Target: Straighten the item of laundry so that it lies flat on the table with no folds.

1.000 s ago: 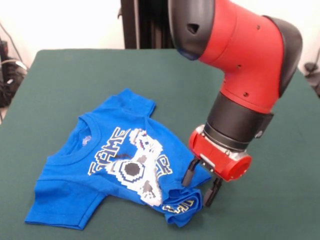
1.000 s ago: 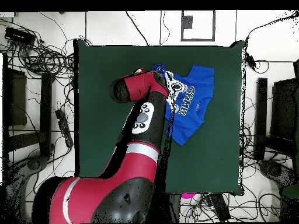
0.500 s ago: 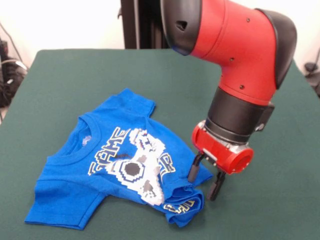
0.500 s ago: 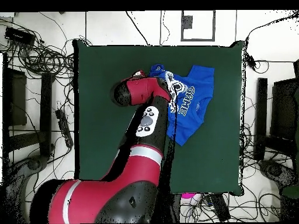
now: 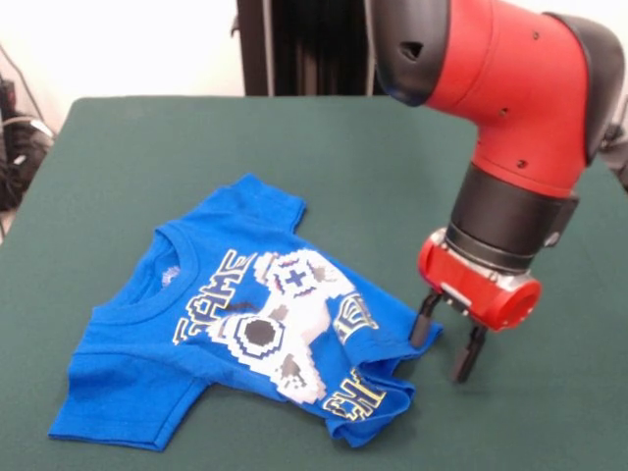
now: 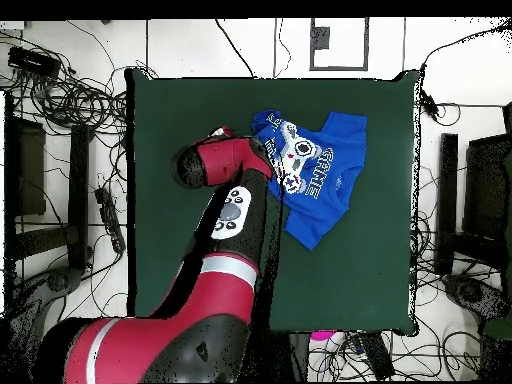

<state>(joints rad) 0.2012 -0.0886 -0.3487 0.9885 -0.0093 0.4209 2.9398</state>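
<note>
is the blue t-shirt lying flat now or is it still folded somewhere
Partly folded. The T-shirt lies mostly spread on the table, but its hem corner beside the tool is bunched and turned over, crumpling the lower lettering.

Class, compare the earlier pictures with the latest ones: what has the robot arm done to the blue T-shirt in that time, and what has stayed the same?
The gripper moved toward the picture's right in the front view, dragging the T-shirt's bunched lower hem with it. The fold partly opened, so more of the controller print and lettering shows. One finger touches the hem's edge; a firm hold cannot be confirmed. The collar, sleeves and the table stayed put.
</note>
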